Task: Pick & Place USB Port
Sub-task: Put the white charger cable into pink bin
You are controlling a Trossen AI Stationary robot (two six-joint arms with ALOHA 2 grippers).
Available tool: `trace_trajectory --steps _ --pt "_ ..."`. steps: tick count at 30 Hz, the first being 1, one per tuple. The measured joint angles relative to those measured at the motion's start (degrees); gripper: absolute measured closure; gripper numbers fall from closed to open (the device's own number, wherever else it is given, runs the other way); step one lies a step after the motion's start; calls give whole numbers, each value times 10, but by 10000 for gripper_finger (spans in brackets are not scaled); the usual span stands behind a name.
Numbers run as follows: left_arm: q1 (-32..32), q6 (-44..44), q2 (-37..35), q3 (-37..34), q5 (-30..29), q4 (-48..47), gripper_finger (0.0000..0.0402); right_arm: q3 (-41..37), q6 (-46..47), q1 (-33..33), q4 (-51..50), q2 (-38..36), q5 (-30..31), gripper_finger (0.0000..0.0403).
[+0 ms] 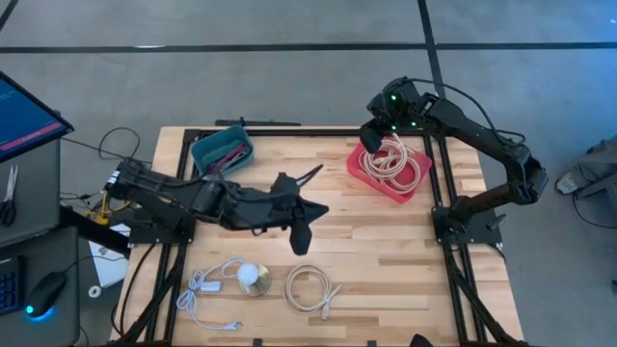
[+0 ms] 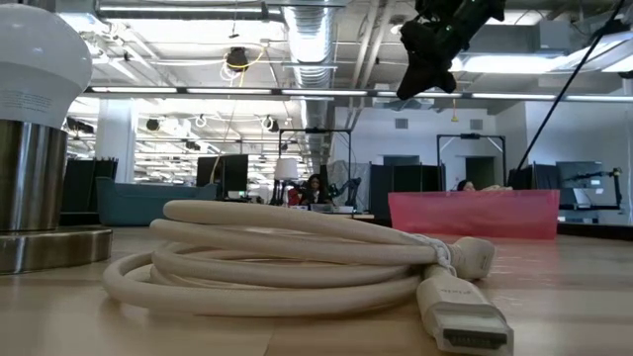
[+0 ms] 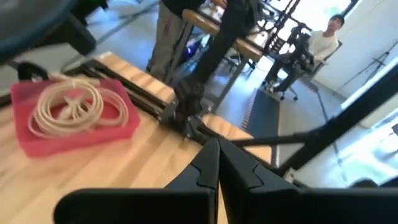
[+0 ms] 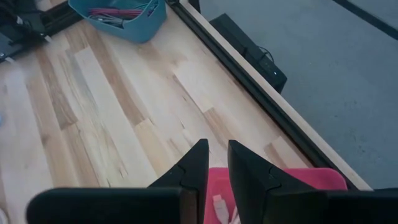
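- Left gripper (image 1: 301,241): lies at centre frame in the high view, high over the bare table (image 1: 386,251). The fingers (image 3: 211,165) are pressed together in the left wrist view, with nothing between them.
- Right gripper (image 1: 371,138): sits at upper right of the high view, above the upper-left corner of the red tray (image 1: 359,166). In the right wrist view its fingers (image 4: 198,163) stand a narrow gap apart, and a pale strip shows below the gap over the tray. Whether the fingers hold that strip is not clear from this view.
- In the low view the right gripper (image 2: 420,79) hangs at the upper right, well above the table surface and apart from the tray (image 2: 475,215) behind it.
- Coil in tray (image 1: 395,160): a cream cable, looped, lies inside the red tray; the left wrist view shows the same loops (image 3: 68,106) resting on the tray floor.
- Second cable (image 1: 310,287): a cream coil lies at lower centre of the high view, on the table. In the low view it fills the foreground, with its flat plug (image 2: 465,318) at lower right.
- Lamp (image 1: 204,285): white, with a thin lead, at lower left of the high view, on a round metal base (image 1: 254,280).
- Teal bin (image 1: 222,151): upper left of the table, holding small dark and red items.
- A seated person (image 3: 323,40) shows at upper right of the left wrist view, beyond the table.
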Motion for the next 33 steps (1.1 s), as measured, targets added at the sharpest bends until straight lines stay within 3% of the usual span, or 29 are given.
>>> trace_trajectory --steps 8,22,33 --pt "-18 -104 9 0 8 -143 399 0 4 0 -8 0 0 349" --pt "16 -245 120 0 259 -219 399 -8 25 -3 -40 0 0 349" --pt "20 -366 173 0 305 -290 399 -26 5 -36 -24 4 1 349"
